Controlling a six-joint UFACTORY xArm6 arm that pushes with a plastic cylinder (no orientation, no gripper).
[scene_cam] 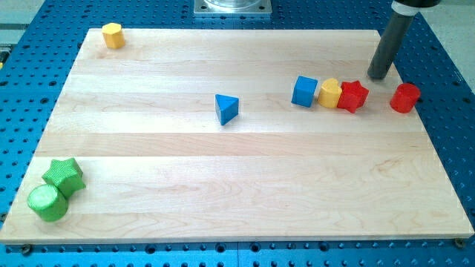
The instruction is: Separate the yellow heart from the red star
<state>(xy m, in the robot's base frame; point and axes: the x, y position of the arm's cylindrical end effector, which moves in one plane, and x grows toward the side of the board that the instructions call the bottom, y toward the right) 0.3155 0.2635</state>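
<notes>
The yellow heart [329,93] lies at the view's right on the wooden board, touching the red star [352,96] on its right side. A blue cube [304,91] sits just left of the heart, close to it. My tip [378,76] rests on the board above and to the right of the red star, a short way from it and not touching any block. A red cylinder [404,97] lies to the right of the star, below and right of my tip.
A blue triangular block [227,108] sits near the board's middle. A yellow hexagonal block [113,35] is at the top left corner. A green star [64,175] and a green cylinder [47,202] touch at the bottom left corner.
</notes>
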